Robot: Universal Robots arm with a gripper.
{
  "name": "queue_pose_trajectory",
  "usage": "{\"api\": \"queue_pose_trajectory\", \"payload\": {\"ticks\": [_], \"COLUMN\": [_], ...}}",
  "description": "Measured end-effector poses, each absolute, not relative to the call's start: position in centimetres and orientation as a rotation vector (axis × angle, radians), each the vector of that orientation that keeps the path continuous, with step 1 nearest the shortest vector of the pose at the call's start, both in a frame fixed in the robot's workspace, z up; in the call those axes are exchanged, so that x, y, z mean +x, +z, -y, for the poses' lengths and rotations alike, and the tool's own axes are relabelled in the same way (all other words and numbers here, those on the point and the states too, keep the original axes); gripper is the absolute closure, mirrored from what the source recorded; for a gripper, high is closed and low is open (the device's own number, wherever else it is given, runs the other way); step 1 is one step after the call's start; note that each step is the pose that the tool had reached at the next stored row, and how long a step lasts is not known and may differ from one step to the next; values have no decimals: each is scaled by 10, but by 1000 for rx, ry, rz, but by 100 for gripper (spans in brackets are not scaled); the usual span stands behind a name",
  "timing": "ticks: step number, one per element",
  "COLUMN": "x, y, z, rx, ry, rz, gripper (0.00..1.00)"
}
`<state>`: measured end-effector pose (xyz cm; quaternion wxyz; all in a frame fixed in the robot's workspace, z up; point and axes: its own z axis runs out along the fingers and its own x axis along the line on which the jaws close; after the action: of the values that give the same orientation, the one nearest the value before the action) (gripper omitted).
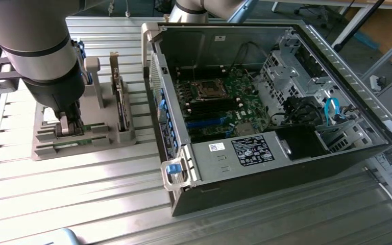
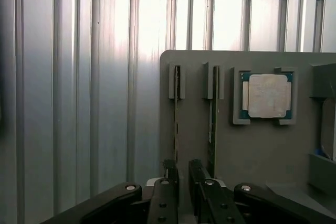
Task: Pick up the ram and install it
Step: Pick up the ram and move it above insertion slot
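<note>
Two ram sticks stand on edge in a grey holder [image 2: 252, 150]. The wrist view sees them end-on: one ram [image 2: 177, 111] and its twin [image 2: 212, 114] beside it. My gripper [image 2: 182, 174] hangs low over the holder with its dark fingers [image 2: 170, 174] a small gap apart. The first ram's end runs in at that gap, closest to one finger. Nothing is clamped that I can see. In the exterior view the gripper [image 1: 70, 127] is down at the holder [image 1: 107, 140], at the exterior view's left.
A square silver processor chip [image 2: 269, 95] lies in its own pocket of the holder. A dark upright expansion card [image 1: 121, 109] stands beside the gripper. The open computer case [image 1: 182, 168] with its motherboard [image 1: 216, 102] lies to the exterior view's right, on a ribbed metal table [image 1: 80, 204].
</note>
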<state>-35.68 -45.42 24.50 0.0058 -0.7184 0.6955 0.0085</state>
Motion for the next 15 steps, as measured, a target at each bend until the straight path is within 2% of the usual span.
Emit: {"api": "queue_pose_trajectory", "payload": {"ticks": [15], "x": [-357], "y": [240], "z": [459], "rx": [-2249], "ry": [27], "rz": [-2177], "gripper": [76]}}
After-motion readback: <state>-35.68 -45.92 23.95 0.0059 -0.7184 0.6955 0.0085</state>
